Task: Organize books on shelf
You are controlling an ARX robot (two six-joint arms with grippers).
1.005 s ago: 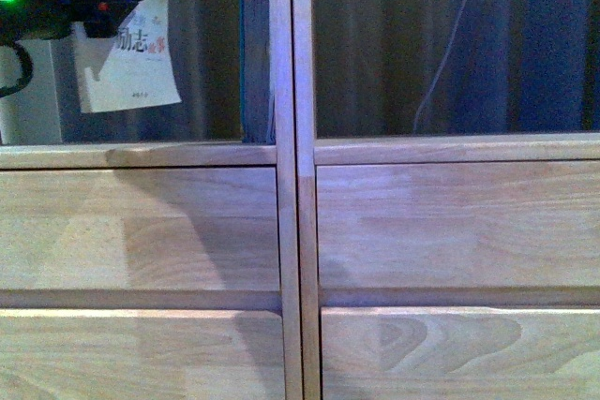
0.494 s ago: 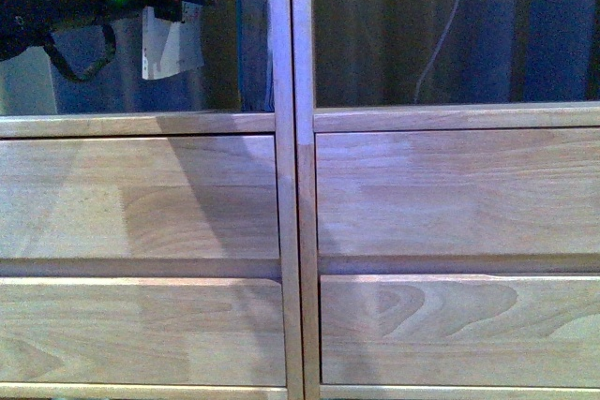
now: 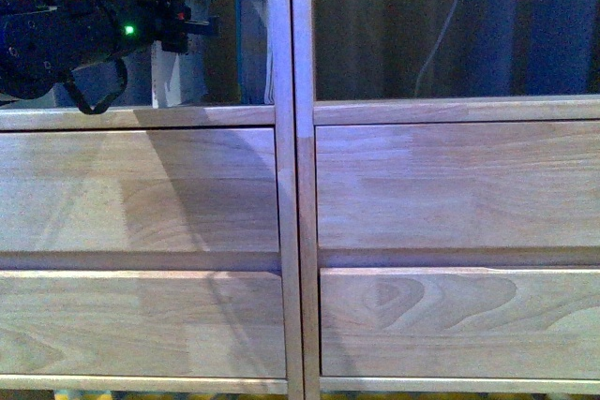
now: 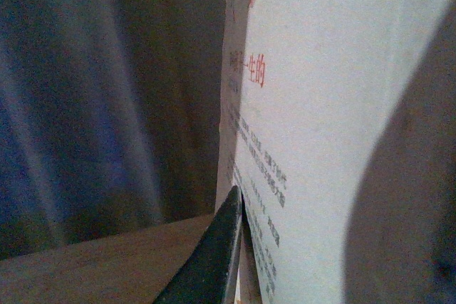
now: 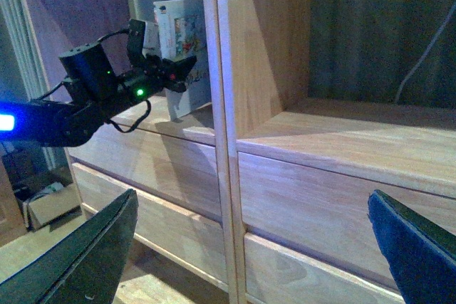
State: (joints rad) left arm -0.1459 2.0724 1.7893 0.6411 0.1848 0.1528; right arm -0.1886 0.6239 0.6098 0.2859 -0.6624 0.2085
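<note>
The thin paperback stands nearly edge-on in the upper left compartment of the wooden shelf, its bottom edge down by the shelf board. My left gripper is shut on the paperback. In the left wrist view its pale cover with red characters fills the right part of the picture, pinched by my left gripper, with one dark finger against it. A tall blue-teal book stands against the central divider. My right gripper is open and empty in front of the drawer fronts. The paperback and left arm show there too.
The central divider separates the two columns. The right compartment shows only a dark curtain and a thin cable behind it. Drawer fronts fill the lower view. A cardboard box sits on the floor at the shelf's left.
My left arm has moved right and further into the compartment. The paperback has turned from cover facing me to nearly edge-on and upright, and it has come down towards the shelf board.
</note>
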